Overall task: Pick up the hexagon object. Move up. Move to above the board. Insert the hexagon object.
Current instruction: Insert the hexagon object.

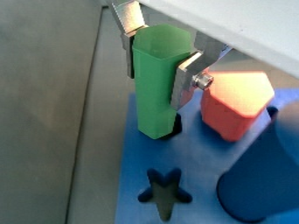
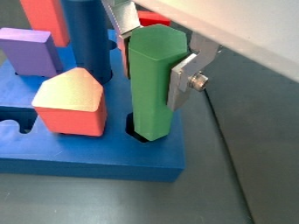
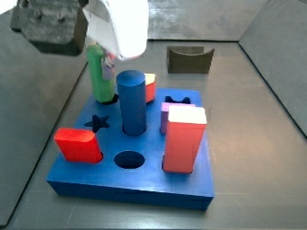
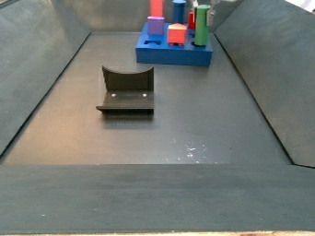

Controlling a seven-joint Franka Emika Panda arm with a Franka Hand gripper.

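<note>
The hexagon object [image 2: 153,83] was clamped by the gripper [image 2: 156,54] jaws, base entering the board [image 2: 93,153] hole; it should be kept vertical and lowered slowly.

Hidden in both wrist views: the gripper [image 1: 162,54] above its fingers [image 1: 187,77], behind white housing; in a side view, the hexagon object is left of the blue cylinder [image 3: 131,101]. Tiny in a side view, pegs [image 4: 179,35] small but still distinct; cut off at the top edge.
</note>
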